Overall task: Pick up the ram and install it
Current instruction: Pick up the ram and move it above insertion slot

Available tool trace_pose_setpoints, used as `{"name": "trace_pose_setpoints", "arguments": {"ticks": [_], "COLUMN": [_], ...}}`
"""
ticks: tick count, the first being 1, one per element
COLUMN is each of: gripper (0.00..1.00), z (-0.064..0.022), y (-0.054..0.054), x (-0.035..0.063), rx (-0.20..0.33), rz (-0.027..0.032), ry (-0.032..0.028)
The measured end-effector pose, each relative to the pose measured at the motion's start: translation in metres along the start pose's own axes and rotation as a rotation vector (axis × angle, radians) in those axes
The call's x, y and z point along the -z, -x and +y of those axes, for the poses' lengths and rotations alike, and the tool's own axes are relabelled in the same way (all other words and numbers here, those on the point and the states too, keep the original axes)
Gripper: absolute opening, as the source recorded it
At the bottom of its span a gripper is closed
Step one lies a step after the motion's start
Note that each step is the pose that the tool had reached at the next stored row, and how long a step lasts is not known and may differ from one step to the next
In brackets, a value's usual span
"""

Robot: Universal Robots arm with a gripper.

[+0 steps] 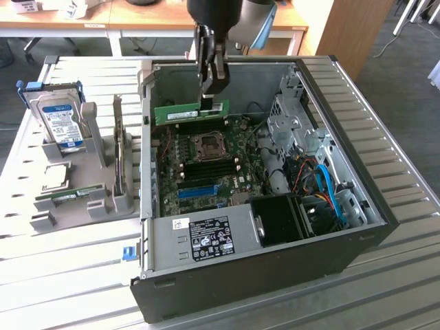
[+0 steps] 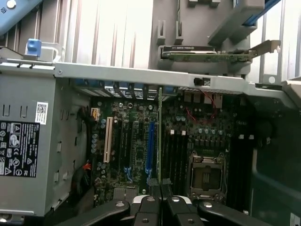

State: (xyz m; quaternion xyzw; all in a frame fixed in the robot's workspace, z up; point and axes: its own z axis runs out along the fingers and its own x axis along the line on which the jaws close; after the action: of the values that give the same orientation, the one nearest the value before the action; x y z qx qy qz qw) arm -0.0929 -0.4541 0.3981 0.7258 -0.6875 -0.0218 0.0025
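The end effector (image 1: 214,100) is clamped on the ram (image 1: 184,113), which hangs just beneath it, above the motherboard (image 1: 180,172). Gripped near one end, the ram may tilt and seat crooked.

A ribbed silver surface (image 1: 69,275) stands before pale wooden desks (image 1: 137,17) and a wooden panel (image 1: 350,31), over dark grey floor (image 1: 405,75).
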Motion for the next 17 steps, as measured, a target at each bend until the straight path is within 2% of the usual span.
{"name": "trace_pose_setpoints", "arguments": {"ticks": [8, 17], "gripper": [0.12, 0.12], "z": [-0.018, -0.0329], "y": [-0.001, -0.002], "x": [0.0007, 0.0012], "rx": [0.0, 0.0], "rz": [-0.0001, -0.0002], "ry": [0.0027, 0.0049]}}
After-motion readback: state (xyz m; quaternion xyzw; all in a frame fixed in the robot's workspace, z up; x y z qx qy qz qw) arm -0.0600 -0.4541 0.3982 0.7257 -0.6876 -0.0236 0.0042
